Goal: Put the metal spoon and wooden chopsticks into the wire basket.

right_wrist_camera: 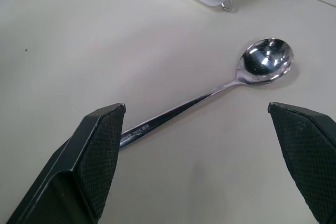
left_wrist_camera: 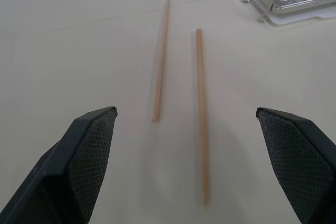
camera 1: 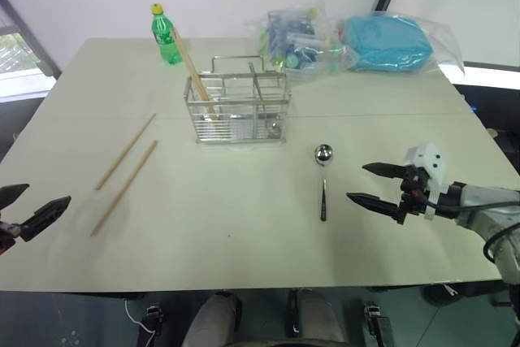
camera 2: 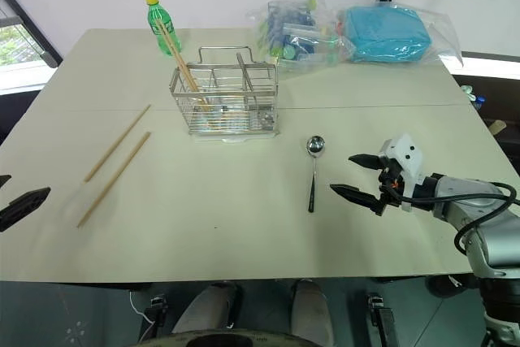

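Table [camera 1: 244, 258]: metal spoon [camera 1: 323, 170] beside spread right claw [camera 1: 377, 184].

The left gripper [camera 1: 31, 210] sits at the lower left edge of the head view, its two black fingers spread wide and holding nothing. The right gripper [camera 1: 370, 184] reaches in from the lower right on a grey arm, fingers wide apart, pointing left, also empty.

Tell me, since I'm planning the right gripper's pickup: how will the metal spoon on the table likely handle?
The metal spoon looks polished, so it may slip between the pads. Its thin handle lies flat on the table, leaving little to get under; a push would likely slide it. The rounded bowl could let it rock or pivot. It appears rigid and probably light.
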Available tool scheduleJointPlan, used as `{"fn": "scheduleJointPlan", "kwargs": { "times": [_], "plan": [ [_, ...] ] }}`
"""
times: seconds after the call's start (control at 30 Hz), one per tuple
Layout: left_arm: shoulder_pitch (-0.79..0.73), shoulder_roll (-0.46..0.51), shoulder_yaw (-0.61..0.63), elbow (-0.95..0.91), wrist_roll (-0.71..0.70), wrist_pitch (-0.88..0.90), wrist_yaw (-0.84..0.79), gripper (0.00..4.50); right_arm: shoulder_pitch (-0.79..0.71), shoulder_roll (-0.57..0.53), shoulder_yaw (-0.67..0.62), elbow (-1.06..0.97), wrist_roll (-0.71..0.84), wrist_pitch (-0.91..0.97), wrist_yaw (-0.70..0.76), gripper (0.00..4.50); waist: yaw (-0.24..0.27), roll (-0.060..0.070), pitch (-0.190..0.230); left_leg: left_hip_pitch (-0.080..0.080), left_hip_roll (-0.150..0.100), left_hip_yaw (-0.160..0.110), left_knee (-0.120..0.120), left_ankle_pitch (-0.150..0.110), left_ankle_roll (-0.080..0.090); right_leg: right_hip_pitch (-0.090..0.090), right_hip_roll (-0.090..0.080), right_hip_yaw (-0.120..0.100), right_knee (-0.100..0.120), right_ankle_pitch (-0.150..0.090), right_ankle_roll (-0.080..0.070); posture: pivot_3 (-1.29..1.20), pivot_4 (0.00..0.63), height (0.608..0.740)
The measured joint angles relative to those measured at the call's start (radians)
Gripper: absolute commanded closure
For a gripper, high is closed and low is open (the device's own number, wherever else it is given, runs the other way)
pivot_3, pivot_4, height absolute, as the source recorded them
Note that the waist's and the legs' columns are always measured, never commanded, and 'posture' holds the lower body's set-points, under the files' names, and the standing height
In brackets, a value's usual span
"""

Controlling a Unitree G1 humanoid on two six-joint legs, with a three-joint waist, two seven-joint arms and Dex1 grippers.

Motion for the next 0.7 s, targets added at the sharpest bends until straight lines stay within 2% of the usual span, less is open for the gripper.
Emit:
{"fn": "scheduleJointPlan", "kwargs": {
  "times": [0.7],
  "plan": [
    [-0.045, 0.024, -0.010, -0.028, -0.039, 0.038, -0.003, 0.02, -0.017, -0.011, 0.000, -0.003, -0.010, 0.000, -0.009, 0.00, 0.000, 0.000, 0.000, 0.000, 0.000, 0.000, 0.000, 0.000, 0.000, 0.000, 0.000, 0.000, 0.000, 0.000, -0.001, 0.00, 0.150, 0.698]
  ]
}}
